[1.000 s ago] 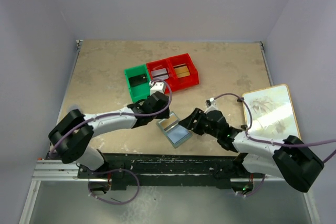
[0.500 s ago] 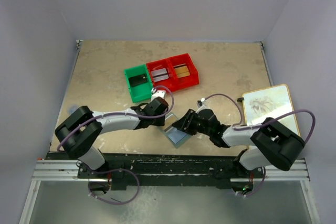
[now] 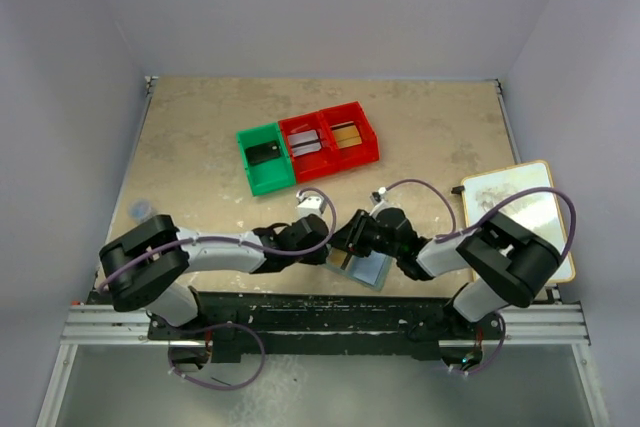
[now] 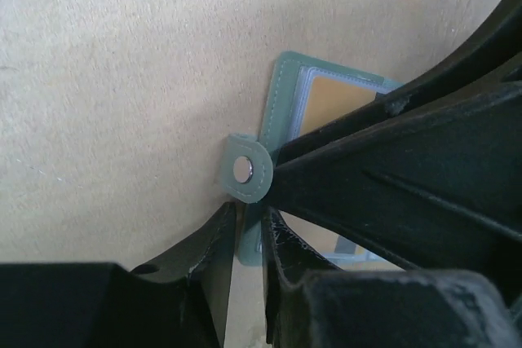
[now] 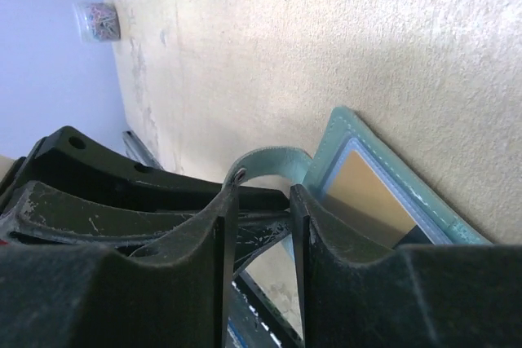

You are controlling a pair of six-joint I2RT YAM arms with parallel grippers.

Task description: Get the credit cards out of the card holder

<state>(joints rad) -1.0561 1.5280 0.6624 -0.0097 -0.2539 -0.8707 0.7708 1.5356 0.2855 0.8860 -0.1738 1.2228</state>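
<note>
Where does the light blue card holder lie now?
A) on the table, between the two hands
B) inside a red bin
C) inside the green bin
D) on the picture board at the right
A: the card holder lies on the table near its front edge, where the left hand and right hand meet.

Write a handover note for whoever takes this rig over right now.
Left gripper: jaws close-set around the card holder edge, below its snap tab; grip unclear.
Right gripper: jaws close-set at the tab's strap; grip unclear.
Holder: lies open on the table, tan card in its pocket.
Done: holder opened.
Left: steady the holder, pull the cards out.
</note>
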